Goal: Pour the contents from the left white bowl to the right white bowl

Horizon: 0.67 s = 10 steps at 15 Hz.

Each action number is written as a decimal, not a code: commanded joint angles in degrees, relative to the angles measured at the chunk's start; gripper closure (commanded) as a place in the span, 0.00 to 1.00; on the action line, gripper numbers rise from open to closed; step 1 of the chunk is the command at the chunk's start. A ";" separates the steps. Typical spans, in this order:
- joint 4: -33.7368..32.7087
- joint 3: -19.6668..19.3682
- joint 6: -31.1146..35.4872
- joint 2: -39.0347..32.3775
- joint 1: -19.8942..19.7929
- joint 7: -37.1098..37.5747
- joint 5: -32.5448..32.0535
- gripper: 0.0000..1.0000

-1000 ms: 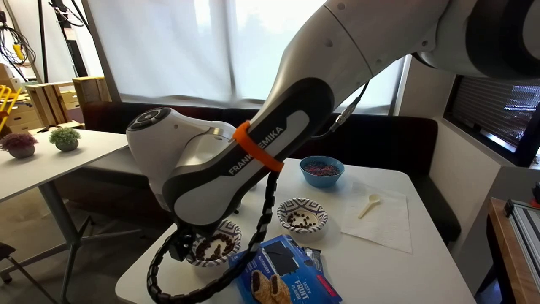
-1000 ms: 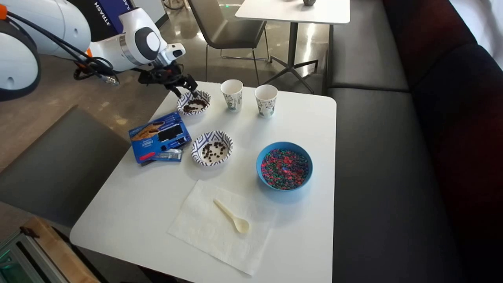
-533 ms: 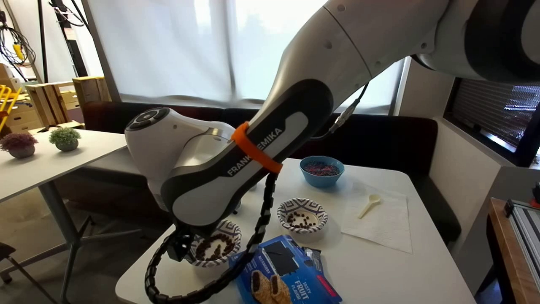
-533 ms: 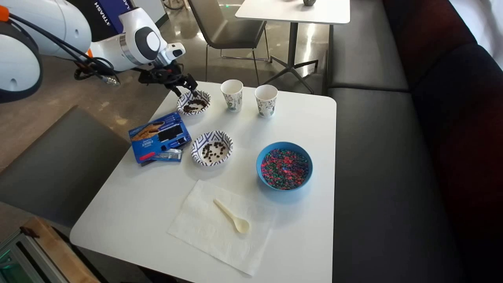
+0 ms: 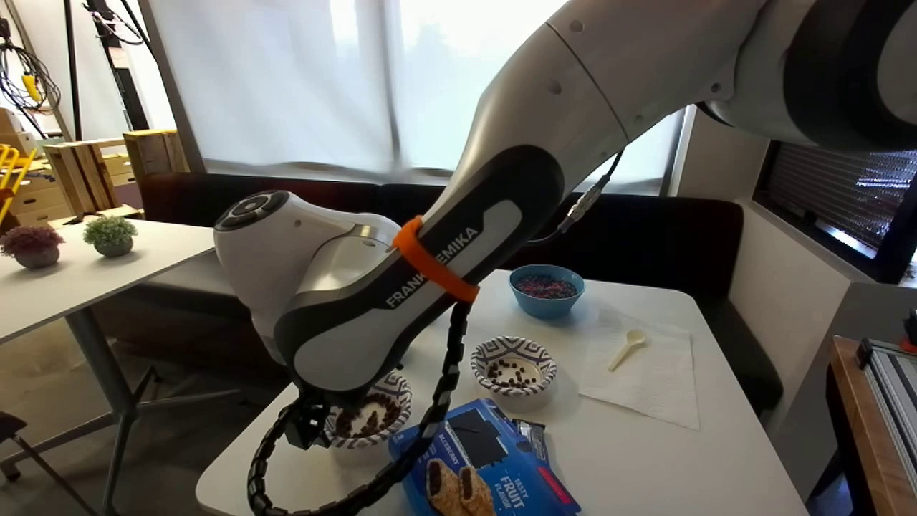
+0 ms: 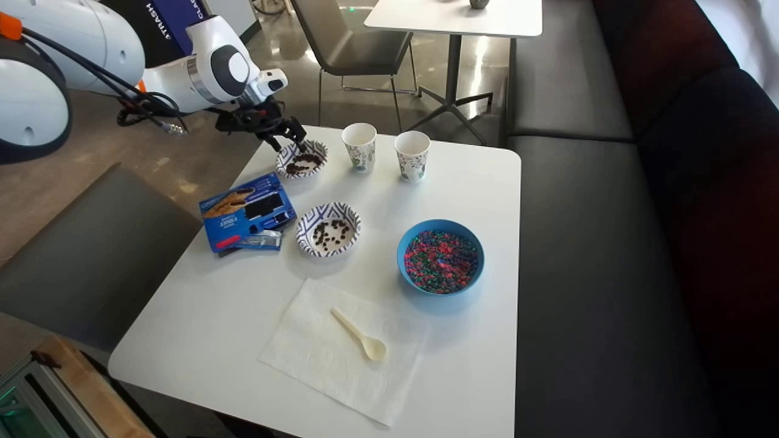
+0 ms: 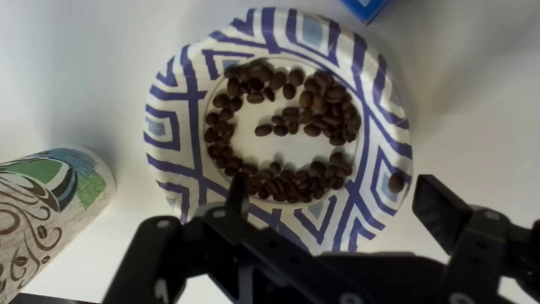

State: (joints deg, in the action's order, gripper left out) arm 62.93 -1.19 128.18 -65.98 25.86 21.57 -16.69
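A black two-fingered pincer [image 6: 289,147], jaws parted wide and nothing gripped, is stationed at the edge of the left round white paper bowl [image 7: 168,126] with blue-patterned rim, stocked with brown beans [image 7: 333,118]; next is entered the right round white paper bowl [image 6: 309,224], likewise patterned, sparsely filled. Beans could be spilled should the former be pushed or its thin rim buckled by an off-centre grip. Also recorded: a grey padded seat [image 6: 91,261], a white round-cornered table [image 6: 213,316] beneath both bowls, a dark upholstered bench [image 6: 575,292].
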 commanded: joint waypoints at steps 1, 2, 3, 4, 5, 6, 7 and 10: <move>-1.45 0.00 -1.40 -1.06 0.02 0.61 0.48 0.00; -1.22 -0.03 -1.48 -0.85 -0.06 0.70 0.53 0.00; -1.04 -0.21 -1.70 -0.68 -0.02 0.88 0.43 0.00; -0.88 -0.24 -1.62 -0.56 -0.07 0.92 0.46 0.00; -0.79 -0.27 -1.53 -0.50 -0.10 0.96 0.45 0.00; -0.63 0.15 -0.39 -0.40 -0.38 0.53 0.60 0.00; -0.74 0.24 0.05 -0.27 -0.26 0.43 0.47 0.00; -2.69 0.26 -0.38 -0.74 0.13 1.70 0.84 0.00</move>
State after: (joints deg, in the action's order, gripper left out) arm 62.57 -1.25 128.23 -65.82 25.71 21.92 -16.69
